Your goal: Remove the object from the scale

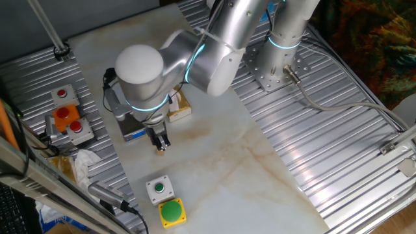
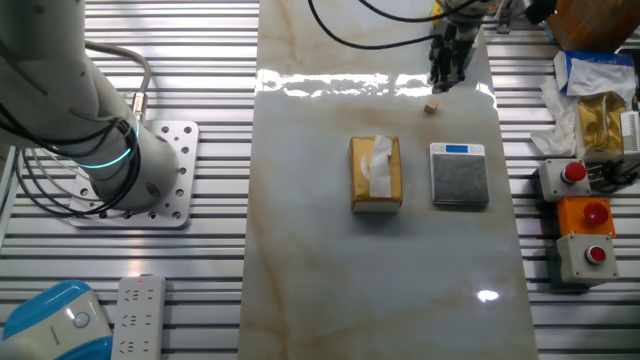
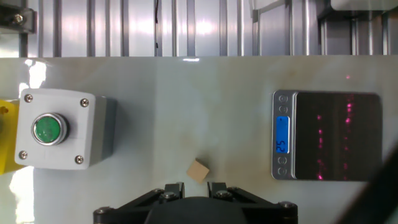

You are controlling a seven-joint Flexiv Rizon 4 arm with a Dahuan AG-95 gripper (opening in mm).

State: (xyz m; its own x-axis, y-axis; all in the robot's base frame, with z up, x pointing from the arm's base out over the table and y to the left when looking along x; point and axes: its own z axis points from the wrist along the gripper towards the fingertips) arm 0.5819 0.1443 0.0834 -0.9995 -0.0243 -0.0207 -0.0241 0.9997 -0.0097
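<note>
gripper [image 3: 191, 188] open and empty just above the block [image 3: 198, 170] on the marble, scale [image 3: 326, 135] apart

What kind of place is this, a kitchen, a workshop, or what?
Most likely a robotics lab test bench. A silver robot arm is bolted to a ribbed aluminium table, a pale marble-look board serves as the work surface, and boxed red push buttons sit alongside.

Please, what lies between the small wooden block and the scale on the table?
Nothing: in the hand view, only bare marble tabletop separates the block from the scale.
</note>
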